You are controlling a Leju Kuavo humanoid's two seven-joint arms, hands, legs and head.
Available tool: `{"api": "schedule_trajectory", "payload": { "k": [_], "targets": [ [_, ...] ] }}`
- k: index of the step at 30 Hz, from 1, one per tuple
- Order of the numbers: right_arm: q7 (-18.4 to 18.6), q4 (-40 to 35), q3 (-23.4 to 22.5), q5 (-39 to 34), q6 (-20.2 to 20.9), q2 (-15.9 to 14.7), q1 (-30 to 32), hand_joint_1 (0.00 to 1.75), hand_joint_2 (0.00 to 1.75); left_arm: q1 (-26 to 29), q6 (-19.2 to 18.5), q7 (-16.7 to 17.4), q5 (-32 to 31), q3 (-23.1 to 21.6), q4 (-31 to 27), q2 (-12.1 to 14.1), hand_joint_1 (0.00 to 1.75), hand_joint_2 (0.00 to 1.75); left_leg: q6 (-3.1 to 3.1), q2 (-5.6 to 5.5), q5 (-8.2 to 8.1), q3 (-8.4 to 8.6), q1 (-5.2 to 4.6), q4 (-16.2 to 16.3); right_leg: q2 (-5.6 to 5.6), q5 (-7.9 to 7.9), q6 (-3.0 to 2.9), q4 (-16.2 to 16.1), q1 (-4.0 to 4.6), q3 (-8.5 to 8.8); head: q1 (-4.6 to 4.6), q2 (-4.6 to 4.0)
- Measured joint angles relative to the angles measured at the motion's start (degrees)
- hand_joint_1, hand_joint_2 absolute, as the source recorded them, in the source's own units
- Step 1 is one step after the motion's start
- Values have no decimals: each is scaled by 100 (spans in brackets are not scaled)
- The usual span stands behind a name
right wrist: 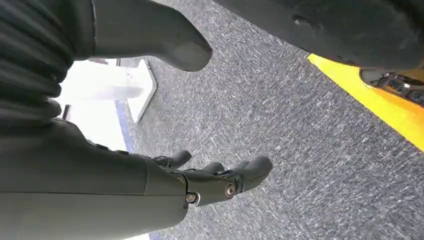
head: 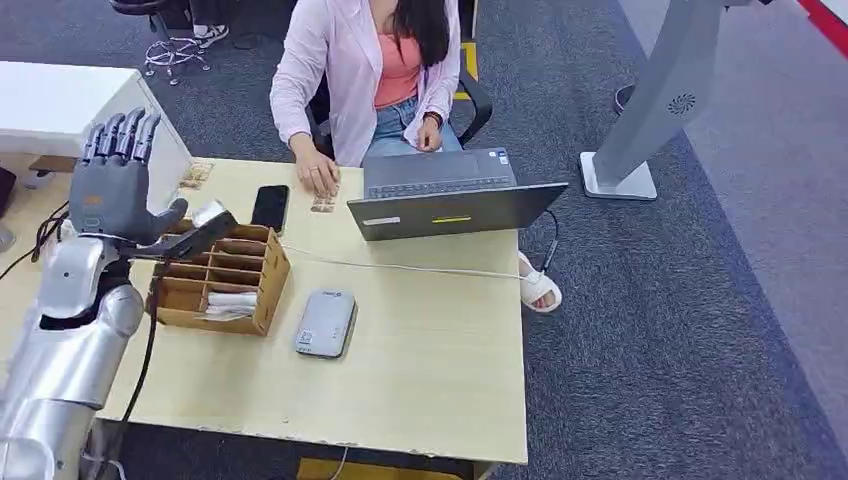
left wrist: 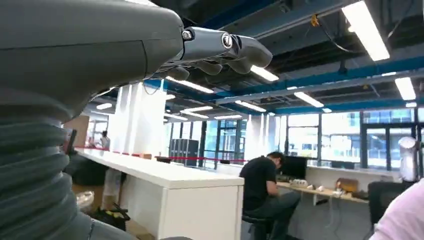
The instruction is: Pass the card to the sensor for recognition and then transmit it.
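The left hand (head: 118, 180) is raised above the left end of the wooden card box (head: 222, 280), fingers straight up and spread, holding nothing. The grey sensor (head: 326, 323) lies flat just right of the box. Behind the box sit a phone (head: 270, 208) and a laptop (head: 450, 195). The right hand (right wrist: 210, 175) hangs over carpet, fingers loosely apart, holding nothing
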Motion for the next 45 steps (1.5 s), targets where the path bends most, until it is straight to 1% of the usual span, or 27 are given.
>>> {"api": "schedule_trajectory", "payload": {
  "k": [2,4,5,7,8,10,12,14,16,20,26,28,32,40,45],
  "targets": [
    [17,0,0,-103,-37,0,-1,0,175,449,103,-92,183,0,-533,-22,0,175,3,0,-5,-1,0,-1,1,-2,2,-1,0,0,2,0],
    [37,0,0,-219,-107,0,10,0,175,1055,129,-148,266,0,-1144,-24,0,175,6,10,-15,2,-3,-2,8,-6,4,-3,-3,-1,0,0],
    [50,0,0,-273,-129,4,25,0,175,1389,109,-168,251,0,-1558,-24,0,175,7,12,-17,2,-3,-2,13,-8,2,-4,-3,-1,-2,0],
    [79,0,-2,-372,-175,20,53,0,175,2021,45,-175,152,-7,-2096,-22,0,175,4,14,-23,1,-2,-2,14,-13,4,-6,-3,-3,0,0],
    [90,0,-7,-415,-210,26,68,0,175,2313,-117,-109,78,-15,-2336,-11,0,175,7,13,-26,2,-2,-2,14,-14,5,-7,-3,-3,0,0],
    [109,0,-15,-476,-240,50,83,0,175,2899,-584,44,-131,-105,-2711,43,0,175,4,13,-29,3,-2,-3,14,-22,9,-8,-3,-3,0,0],
    [109,0,-15,-511,-256,72,106,0,175,3406,-608,88,-226,-195,-2882,72,0,175,4,12,-30,1,-2,-3,12,-23,8,-8,-2,-8,-2,0],
    [118,2,-15,-513,-258,83,122,0,175,3641,-606,88,-258,-245,-3000,94,0,175,5,2,-28,-4,-1,-2,-4,-25,10,-8,-2,-7,0,0],
    [116,4,-15,-513,-258,87,119,0,175,3739,-630,94,-256,-254,-3098,120,0,175,5,1,-28,-2,-1,-3,-7,-24,10,-8,-2,-2,-2,0],
    [109,4,-15,-529,-258,87,126,0,175,3901,-818,112,-241,-256,-3221,153,0,175,6,1,-24,1,-1,-3,-5,-21,8,-8,-2,1,-2,0],
    [92,7,-15,-573,-232,90,127,0,175,4021,-1338,387,-256,-258,-3238,291,0,175,6,1,-24,3,-1,-2,-5,-21,8,-7,-2,4,-2,0],
    [90,7,-13,-573,-212,90,124,0,175,4052,-1405,448,-241,-258,-3232,343,0,175,6,1,-24,3,-1,-3,-5,-21,8,-7,-2,4,-2,0],
    [92,9,0,-581,-197,90,124,0,175,4033,-1406,507,-184,-251,-3184,369,0,175,6,0,-25,3,-1,-3,-6,-21,8,-7,-2,3,0,0],
    [96,13,129,-562,-160,87,109,0,175,3566,-1406,514,-48,-173,-2897,358,0,175,3,-1,-21,7,-1,-2,-7,-14,5,-7,-2,6,-2,0],
    [105,15,188,-546,-98,87,89,0,175,3215,-1412,586,-24,-142,-2587,280,0,175,9,-2,-15,5,-1,-2,-9,-13,5,-7,-2,6,0,0]
  ]
}}
